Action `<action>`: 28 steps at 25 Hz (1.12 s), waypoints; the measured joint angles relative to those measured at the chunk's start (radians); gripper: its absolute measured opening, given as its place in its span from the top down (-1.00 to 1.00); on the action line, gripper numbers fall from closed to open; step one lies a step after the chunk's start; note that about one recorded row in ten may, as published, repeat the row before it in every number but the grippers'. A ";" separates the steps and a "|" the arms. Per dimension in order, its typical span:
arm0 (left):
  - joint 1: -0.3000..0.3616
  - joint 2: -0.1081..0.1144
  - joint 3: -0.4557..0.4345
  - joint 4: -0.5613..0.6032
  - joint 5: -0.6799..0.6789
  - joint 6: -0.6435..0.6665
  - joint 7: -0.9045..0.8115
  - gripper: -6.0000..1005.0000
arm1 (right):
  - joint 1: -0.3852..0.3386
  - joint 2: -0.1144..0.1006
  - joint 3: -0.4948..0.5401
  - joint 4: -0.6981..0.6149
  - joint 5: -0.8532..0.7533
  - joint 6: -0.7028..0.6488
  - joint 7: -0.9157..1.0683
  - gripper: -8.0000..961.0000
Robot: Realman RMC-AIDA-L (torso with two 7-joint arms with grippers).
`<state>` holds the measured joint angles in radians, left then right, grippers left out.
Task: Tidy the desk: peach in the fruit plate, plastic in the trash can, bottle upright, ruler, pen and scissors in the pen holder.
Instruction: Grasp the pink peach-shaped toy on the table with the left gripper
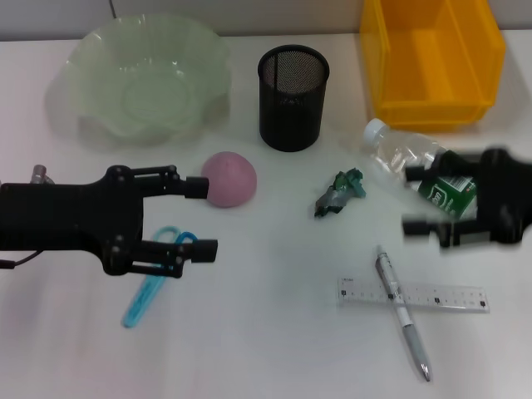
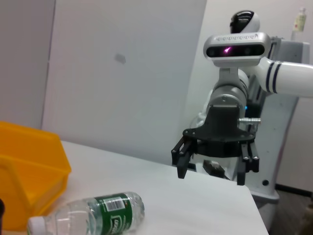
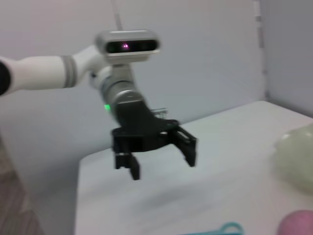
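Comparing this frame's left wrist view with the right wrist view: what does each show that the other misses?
Only the left wrist view shows the right gripper, open, above the table edge, the lying bottle and the yellow bin. Only the right wrist view shows the left gripper, open, the peach, the scissors' blue handle and the fruit plate's rim. Both show the white table and a wall behind.

White desk [image 1: 266, 349] carries bowl [image 1: 145, 79], mesh holder [image 1: 293, 97], bin [image 1: 432, 58], peach [image 1: 230, 178], bottle [image 1: 416, 166].
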<state>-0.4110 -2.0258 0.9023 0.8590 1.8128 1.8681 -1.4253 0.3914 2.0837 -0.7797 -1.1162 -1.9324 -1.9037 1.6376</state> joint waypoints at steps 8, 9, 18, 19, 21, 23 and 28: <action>0.000 -0.020 -0.037 0.000 0.001 0.000 0.000 -0.65 | -0.005 -0.008 0.012 -0.321 -0.057 0.065 0.339 -0.67; 0.000 -0.022 -0.039 0.000 0.000 -0.001 0.000 -0.65 | -0.005 -0.008 0.012 -0.321 -0.057 0.065 0.339 -0.67; -0.005 -0.041 -0.084 -0.008 -0.001 -0.052 -0.020 -0.64 | -0.001 -0.003 -0.001 -0.351 -0.086 0.043 0.363 -0.67; -0.020 -0.042 -0.087 -0.007 -0.001 -0.093 -0.052 -0.64 | -0.004 -0.003 -0.001 -0.323 -0.085 0.041 0.349 -0.67; -0.040 -0.042 -0.081 -0.007 0.004 -0.146 -0.085 -0.64 | -0.006 -0.003 -0.001 -0.309 -0.085 0.040 0.345 -0.67; -0.056 -0.041 -0.073 -0.009 0.016 -0.197 -0.110 -0.64 | -0.010 -0.004 0.001 -0.282 -0.085 0.037 0.332 -0.67; -0.112 -0.043 0.003 -0.021 0.106 -0.355 -0.157 -0.64 | -0.028 -0.004 0.005 -0.232 -0.083 0.036 0.275 -0.67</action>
<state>-0.5232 -2.0683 0.9056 0.8384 1.9184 1.5134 -1.5820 0.3635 2.0799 -0.7749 -1.3481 -2.0149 -1.8677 1.9124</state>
